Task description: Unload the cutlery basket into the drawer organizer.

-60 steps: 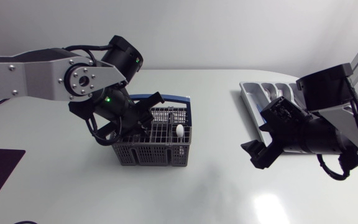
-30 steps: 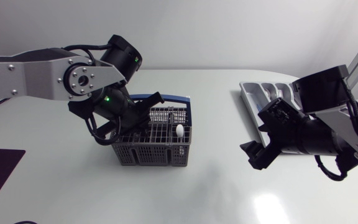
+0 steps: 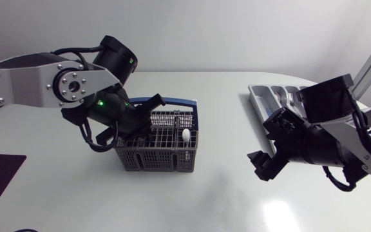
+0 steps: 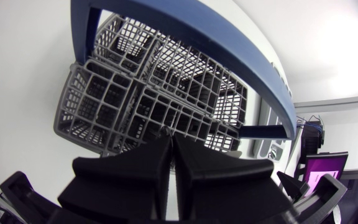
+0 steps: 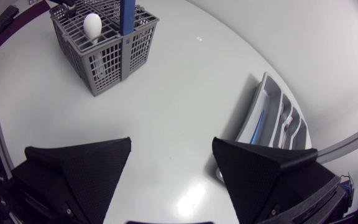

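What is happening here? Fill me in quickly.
The left gripper, shut, hangs over the cutlery basket, which holds a white-tipped piece. The right gripper is open and empty above the table, near the drawer organizer, where some cutlery already lies.

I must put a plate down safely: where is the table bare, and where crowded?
Bare: the wide strip of table between the cutlery basket and the drawer organizer, and the stretch below the basket in the head view. Crowded: over the basket, where the left gripper hangs, and beside the organizer, under the open right gripper.
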You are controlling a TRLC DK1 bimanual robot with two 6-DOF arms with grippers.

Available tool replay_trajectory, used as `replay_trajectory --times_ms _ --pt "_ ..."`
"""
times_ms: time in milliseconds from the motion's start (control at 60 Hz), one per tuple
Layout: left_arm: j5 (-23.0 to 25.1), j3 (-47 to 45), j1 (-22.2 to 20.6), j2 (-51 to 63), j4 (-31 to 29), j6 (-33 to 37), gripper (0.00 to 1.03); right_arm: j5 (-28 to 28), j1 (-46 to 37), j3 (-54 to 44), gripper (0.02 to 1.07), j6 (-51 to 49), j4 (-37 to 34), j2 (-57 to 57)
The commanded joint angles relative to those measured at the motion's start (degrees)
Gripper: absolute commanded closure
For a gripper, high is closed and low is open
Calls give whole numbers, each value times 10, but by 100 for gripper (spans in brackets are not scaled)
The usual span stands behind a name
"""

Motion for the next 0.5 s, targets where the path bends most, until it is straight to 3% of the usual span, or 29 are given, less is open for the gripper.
replay_trajectory --times_ms 0,483 --pt "10 -14 6 -19 2 10 100 8 6 -15 13 17 7 11" --pt "92 -15 22 -83 -3 11 100 22 24 -13 13 22 9 13"
